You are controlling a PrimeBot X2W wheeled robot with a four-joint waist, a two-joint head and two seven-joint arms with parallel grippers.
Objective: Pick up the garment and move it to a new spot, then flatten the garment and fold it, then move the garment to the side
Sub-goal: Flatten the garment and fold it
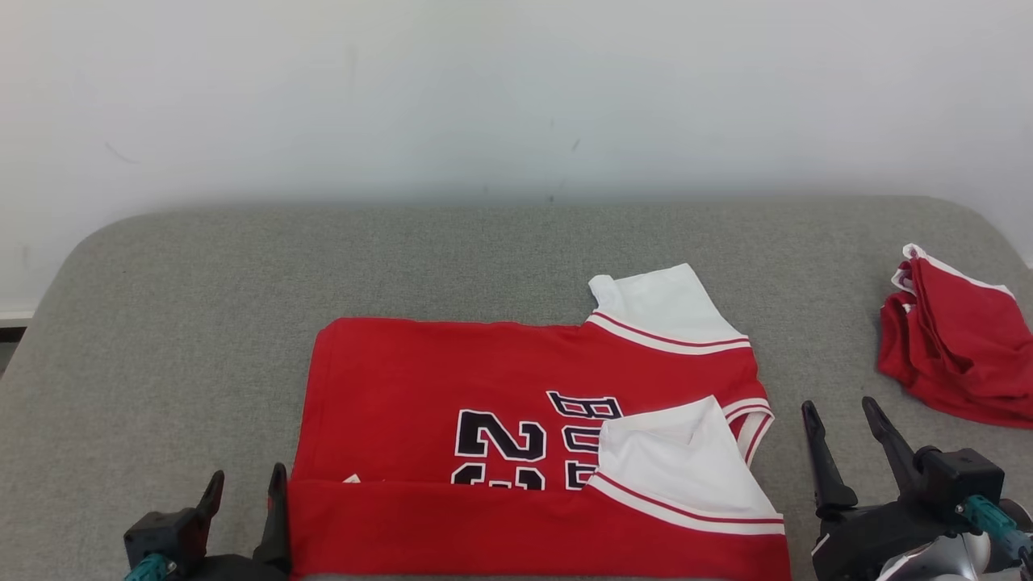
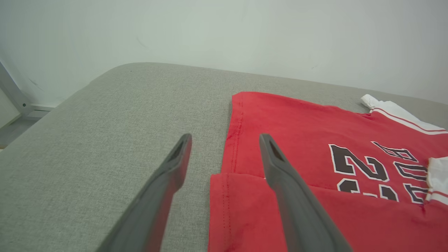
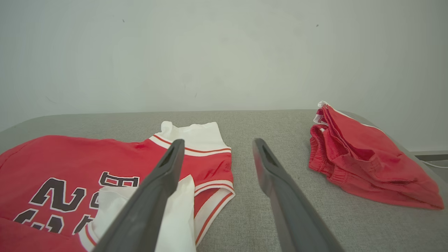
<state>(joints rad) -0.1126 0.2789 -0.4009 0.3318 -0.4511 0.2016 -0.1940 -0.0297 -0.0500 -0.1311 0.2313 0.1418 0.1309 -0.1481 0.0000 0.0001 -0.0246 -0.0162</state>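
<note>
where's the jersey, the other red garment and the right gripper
jersey [image 1: 403, 371]: head view, on the plain red cloth beside the number
other red garment [image 1: 964, 347]: head view, on its top folded layer
right gripper [image 1: 839, 405]: head view, midway between its open fingertips

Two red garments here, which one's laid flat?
The red jersey in the middle, with white sleeves and a black number print, its near edge folded over. The other red garment lies bunched at the right.
</note>
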